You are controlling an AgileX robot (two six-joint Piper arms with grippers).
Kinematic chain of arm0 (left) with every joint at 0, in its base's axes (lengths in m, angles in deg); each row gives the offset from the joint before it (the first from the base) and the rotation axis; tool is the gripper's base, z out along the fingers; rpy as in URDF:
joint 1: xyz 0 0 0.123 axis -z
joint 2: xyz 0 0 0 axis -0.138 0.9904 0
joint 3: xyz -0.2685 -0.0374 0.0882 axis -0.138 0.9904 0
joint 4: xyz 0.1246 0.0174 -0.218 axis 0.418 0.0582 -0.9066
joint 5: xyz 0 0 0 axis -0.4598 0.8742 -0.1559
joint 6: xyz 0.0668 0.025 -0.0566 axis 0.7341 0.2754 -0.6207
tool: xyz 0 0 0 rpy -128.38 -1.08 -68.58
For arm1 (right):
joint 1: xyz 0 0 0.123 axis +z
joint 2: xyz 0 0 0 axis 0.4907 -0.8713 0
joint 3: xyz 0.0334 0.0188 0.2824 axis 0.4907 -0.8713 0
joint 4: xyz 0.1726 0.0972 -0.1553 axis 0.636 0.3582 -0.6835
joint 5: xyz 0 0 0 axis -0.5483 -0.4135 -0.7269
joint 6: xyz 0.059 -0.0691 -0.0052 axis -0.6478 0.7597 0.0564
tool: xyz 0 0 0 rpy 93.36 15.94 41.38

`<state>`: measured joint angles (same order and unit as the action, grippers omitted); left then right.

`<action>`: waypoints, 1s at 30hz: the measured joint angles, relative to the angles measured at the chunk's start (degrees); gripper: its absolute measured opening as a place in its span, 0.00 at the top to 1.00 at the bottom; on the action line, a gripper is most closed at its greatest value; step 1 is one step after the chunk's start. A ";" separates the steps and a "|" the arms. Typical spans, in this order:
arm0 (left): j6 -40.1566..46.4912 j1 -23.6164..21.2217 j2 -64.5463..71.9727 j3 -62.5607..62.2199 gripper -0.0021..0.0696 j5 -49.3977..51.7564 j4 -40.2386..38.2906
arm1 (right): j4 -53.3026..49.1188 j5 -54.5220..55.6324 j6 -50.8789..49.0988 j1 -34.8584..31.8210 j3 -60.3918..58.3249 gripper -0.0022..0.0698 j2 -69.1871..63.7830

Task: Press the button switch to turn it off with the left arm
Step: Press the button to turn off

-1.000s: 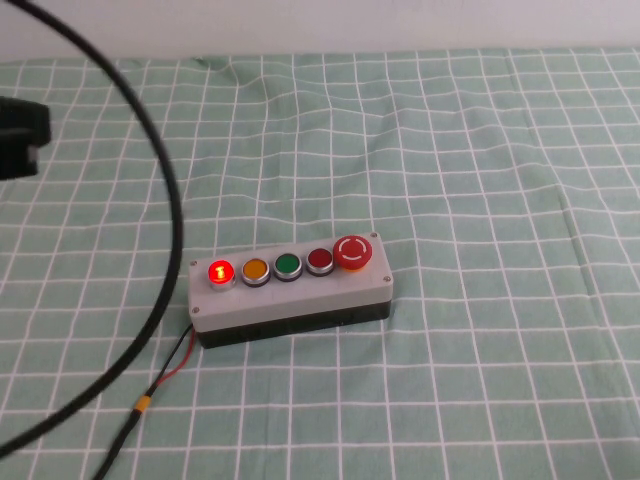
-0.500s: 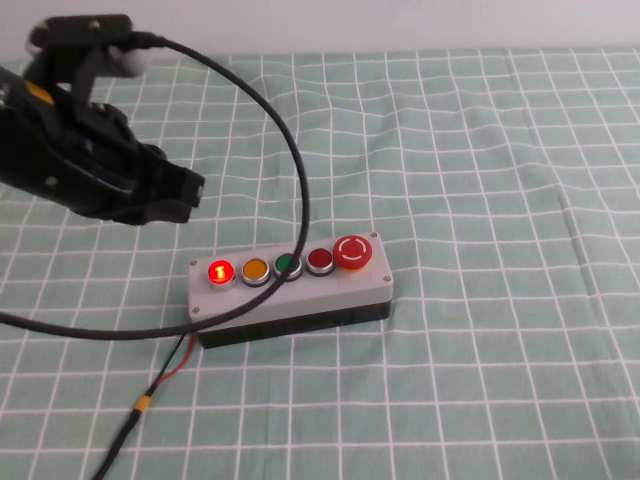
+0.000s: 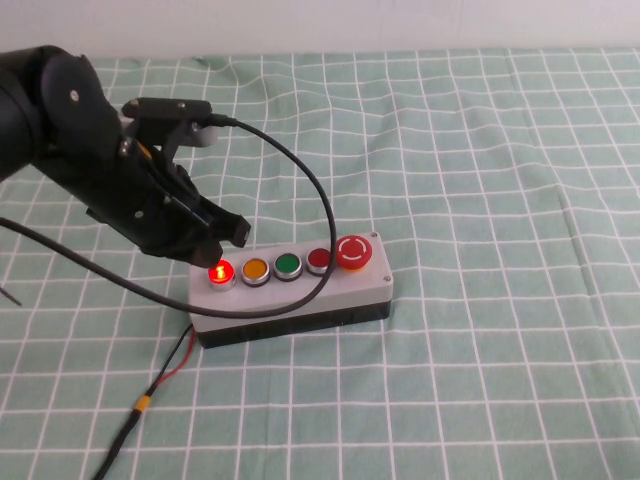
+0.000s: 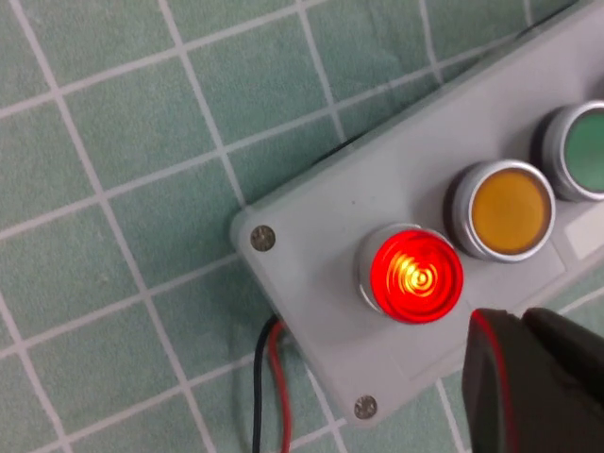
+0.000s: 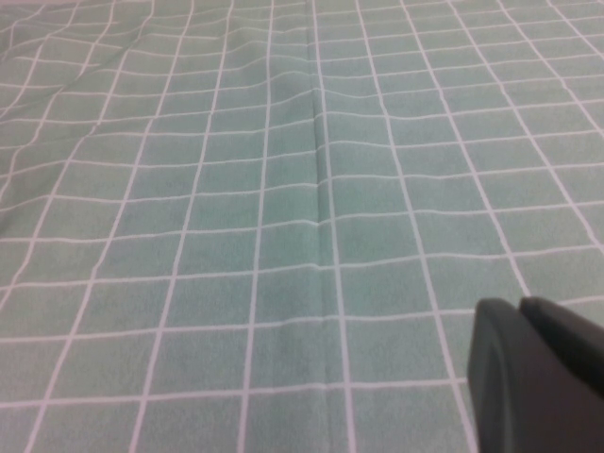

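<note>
Left gripper (image 3: 222,240) hovers beside lit button switch (image 4: 416,275); right gripper (image 5: 536,377) over cloth.

I am looking at what reads as a lab test bench: a surface (image 3: 500,150) draped in green checked cloth against a plain pale wall (image 3: 400,20), and just beside my left end effector (image 3: 232,232) a grey five-button box (image 3: 290,295) trailing bare red and black wires (image 3: 170,368).

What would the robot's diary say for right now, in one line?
left gripper: shut, just above lit red button | button: not pressed yet | right gripper: shut, over cloth
</note>
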<state>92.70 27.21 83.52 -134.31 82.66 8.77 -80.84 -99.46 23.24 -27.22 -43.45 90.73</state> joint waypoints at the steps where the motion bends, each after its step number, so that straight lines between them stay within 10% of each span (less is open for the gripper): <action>1: 0.00 0.00 0.66 0.00 0.97 -0.48 0.00 | 0.00 0.00 0.00 0.00 0.00 0.99 0.00; 30: -0.50 0.00 3.65 -0.69 0.97 -3.06 2.12 | 0.00 0.00 0.00 0.00 0.00 0.99 0.00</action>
<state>92.21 27.21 87.17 -135.00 79.60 10.89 -80.84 -99.46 23.24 -27.22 -43.45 90.73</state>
